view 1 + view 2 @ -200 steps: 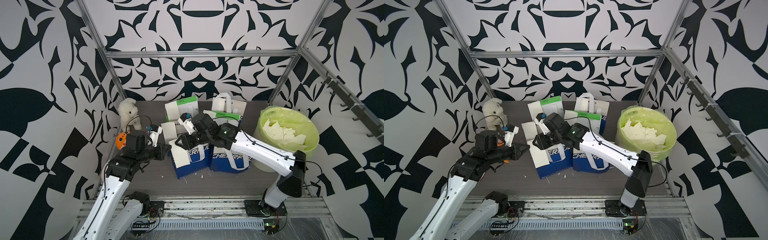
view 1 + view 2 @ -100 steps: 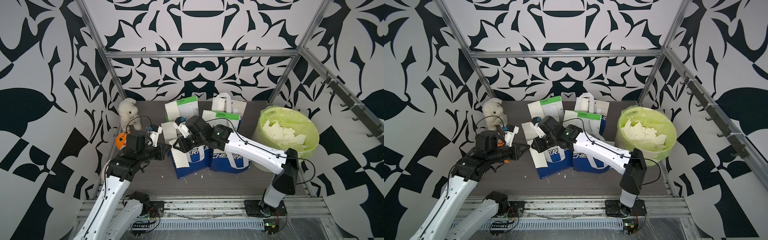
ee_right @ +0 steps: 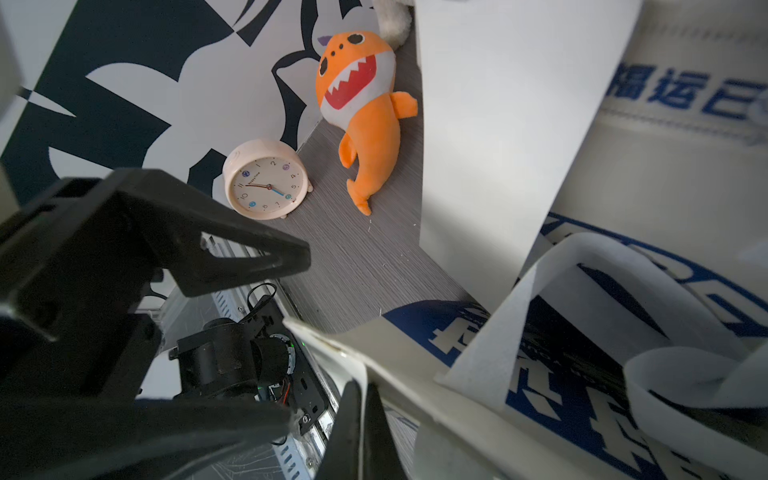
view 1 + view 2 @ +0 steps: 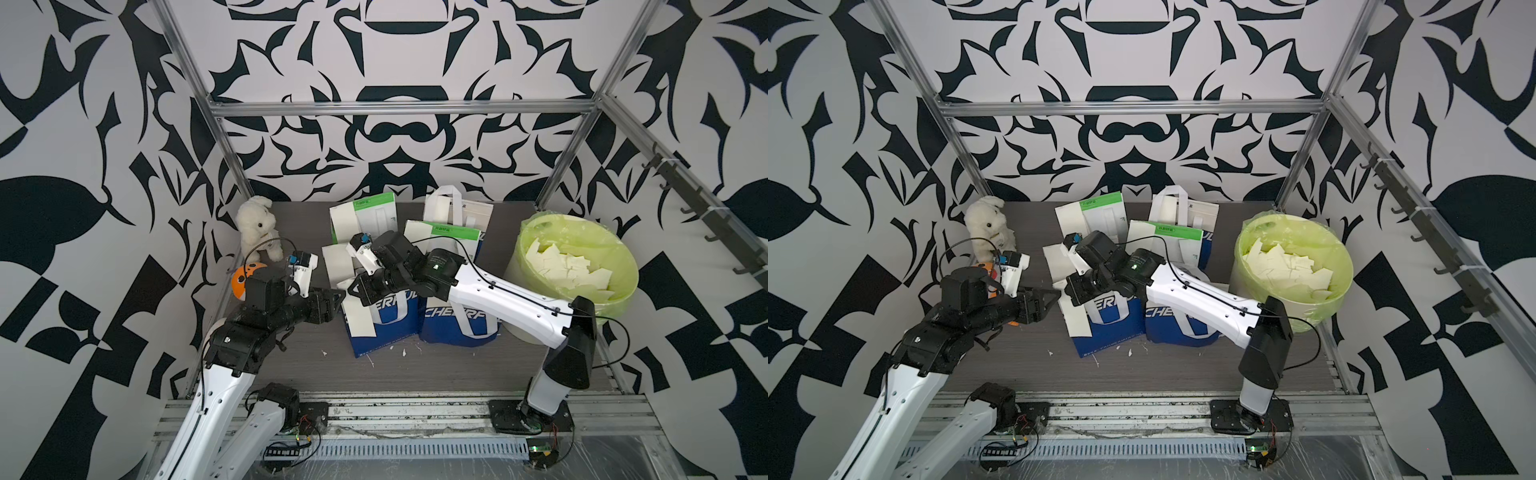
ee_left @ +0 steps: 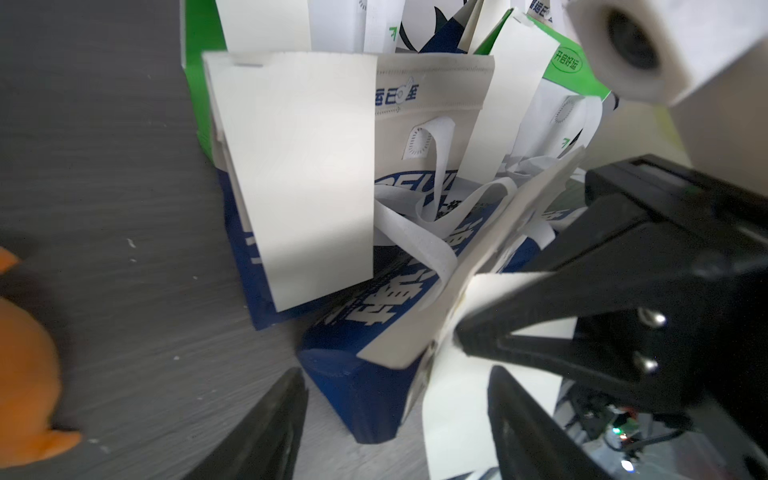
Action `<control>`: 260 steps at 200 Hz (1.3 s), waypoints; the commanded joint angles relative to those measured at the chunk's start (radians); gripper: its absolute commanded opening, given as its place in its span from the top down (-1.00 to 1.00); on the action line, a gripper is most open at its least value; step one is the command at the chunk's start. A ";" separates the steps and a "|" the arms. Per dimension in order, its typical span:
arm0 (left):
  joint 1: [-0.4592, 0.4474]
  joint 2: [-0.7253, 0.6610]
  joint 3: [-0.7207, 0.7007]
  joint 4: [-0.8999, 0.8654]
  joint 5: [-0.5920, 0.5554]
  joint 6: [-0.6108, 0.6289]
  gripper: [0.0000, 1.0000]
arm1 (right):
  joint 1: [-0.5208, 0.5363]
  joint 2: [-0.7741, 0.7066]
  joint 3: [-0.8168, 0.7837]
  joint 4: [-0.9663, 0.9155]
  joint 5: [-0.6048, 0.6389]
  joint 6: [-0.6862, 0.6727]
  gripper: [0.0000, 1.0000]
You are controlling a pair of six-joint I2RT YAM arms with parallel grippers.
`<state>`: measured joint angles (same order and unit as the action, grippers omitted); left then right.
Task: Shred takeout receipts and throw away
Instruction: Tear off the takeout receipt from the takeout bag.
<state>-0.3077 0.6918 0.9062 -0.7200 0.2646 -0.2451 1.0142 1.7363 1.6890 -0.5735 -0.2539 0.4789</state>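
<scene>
A cream receipt (image 5: 457,415) hangs over the rim of the front blue and white bag (image 4: 390,328). My right gripper (image 5: 461,336) is shut on its top edge; the thin sheet shows between the closed fingers (image 3: 353,419). My left gripper (image 5: 395,419) is open, its fingers (image 5: 270,428) on either side of the bag's corner and the hanging slip. In both top views the two grippers (image 4: 338,297) (image 4: 1069,289) meet tip to tip at the bag's left corner. Another receipt (image 5: 299,183) hangs on the bag behind. Torn pieces (image 4: 565,266) fill the green-lined bin (image 4: 540,224).
A second blue bag (image 4: 461,324) stands to the right, and green-topped white bags (image 4: 370,220) behind it. A white plush bunny (image 4: 255,226), an orange plush shark (image 3: 365,124) and a clock (image 3: 266,178) sit by the left wall. Paper crumbs (image 4: 370,361) lie before the bags.
My right gripper has shut on the receipt. My left gripper, shut before, has opened around it.
</scene>
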 commanded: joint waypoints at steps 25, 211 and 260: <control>0.001 -0.007 -0.056 0.011 0.021 0.128 -0.42 | 0.001 -0.080 0.018 0.032 -0.034 -0.005 1.00; -0.001 0.103 -0.191 0.318 0.223 0.071 0.64 | 0.018 -0.158 -0.085 0.186 -0.148 0.063 1.00; -0.001 0.082 -0.228 0.345 0.215 0.036 0.82 | 0.024 -0.194 -0.085 0.197 -0.144 0.064 1.00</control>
<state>-0.3077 0.7895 0.7059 -0.4156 0.4789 -0.1860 1.0332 1.6024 1.5970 -0.4339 -0.3859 0.5354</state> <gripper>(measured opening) 0.093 0.047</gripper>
